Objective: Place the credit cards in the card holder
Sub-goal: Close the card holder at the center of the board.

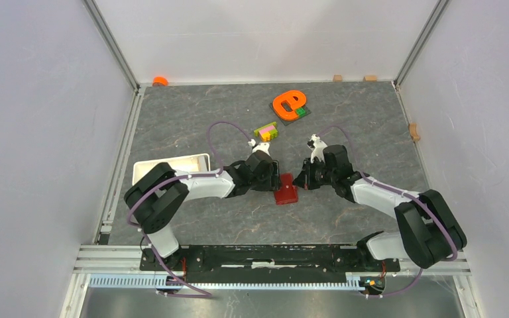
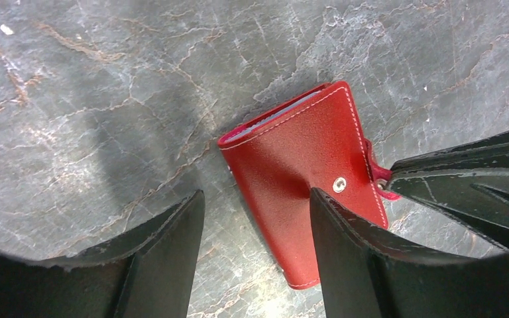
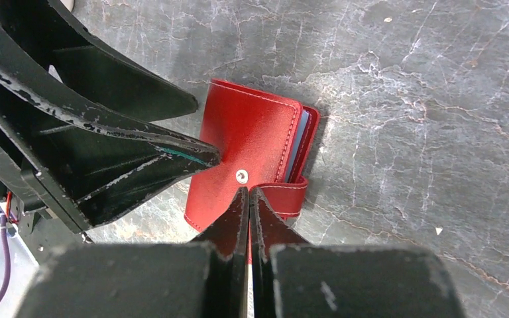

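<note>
- Folded card holder (image 1: 286, 193) lying flat mid-table (image 1: 344, 119), towards the near edge.
- Left gripper (image 2: 255, 194) spread wide, gripping nothing, straddling its edge.
- Right gripper (image 3: 248, 191) fully closed, tips against the snap tab (image 3: 285, 199).

Marbled table (image 1: 192, 112) carries card holder (image 1: 286, 192), white tray (image 1: 172, 163), coloured blocks (image 1: 266, 132).

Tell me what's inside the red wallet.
A thin light blue edge shows between the covers of the wallet, likely a card. The shut cover hides the rest, so any second card cannot be seen.
</note>
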